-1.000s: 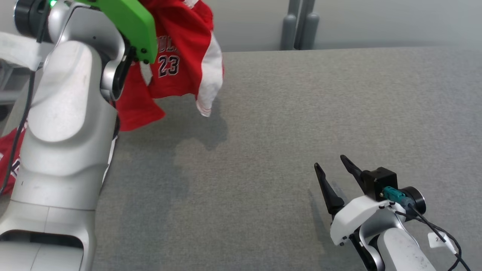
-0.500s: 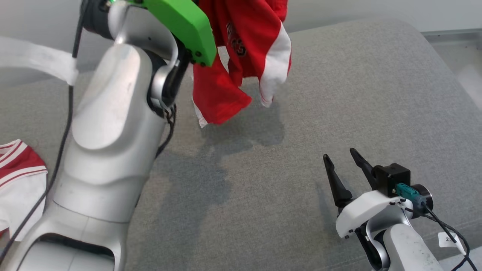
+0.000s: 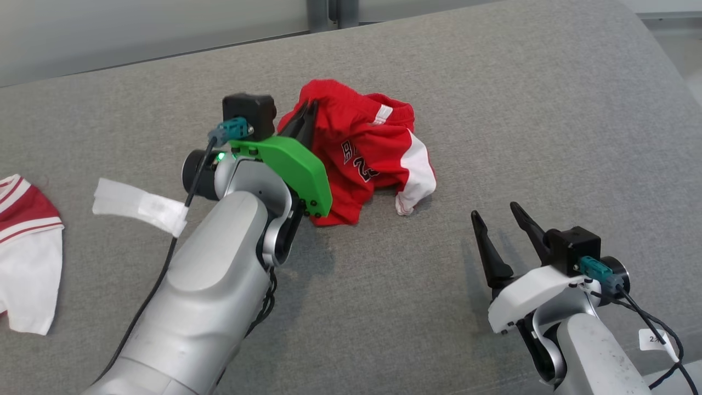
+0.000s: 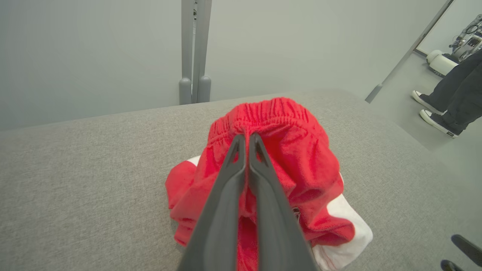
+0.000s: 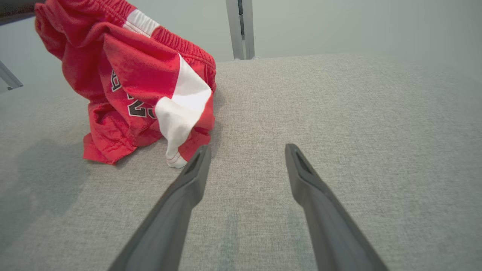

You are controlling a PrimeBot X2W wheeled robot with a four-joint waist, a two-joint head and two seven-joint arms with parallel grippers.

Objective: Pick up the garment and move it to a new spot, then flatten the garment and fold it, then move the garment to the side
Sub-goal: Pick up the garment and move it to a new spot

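The garment [image 3: 367, 148] is a pair of red shorts with white side panels and a black number print, bunched on the grey cushion. My left gripper [image 3: 308, 109] is shut on its elastic waistband, holding that edge raised while the lower part rests on the fabric surface. In the left wrist view the two dark fingers [image 4: 246, 141] meet and pinch the red waistband [image 4: 271, 113]. My right gripper [image 3: 496, 219] stands open at the lower right, nothing between its fingers, about a hand's width from the garment's white corner [image 5: 177, 109].
A second red-and-white garment [image 3: 24, 258] lies at the far left edge of the grey cushion [image 3: 493, 109]. A person's legs and shoes [image 4: 440, 109] stand on the floor beyond the cushion's right end. A grey post [image 4: 194, 52] rises behind the cushion.
The left gripper has come down with the garment, which hung in the air before and now rests bunched on the cushion. The head camera has also shifted. The right gripper stays open.
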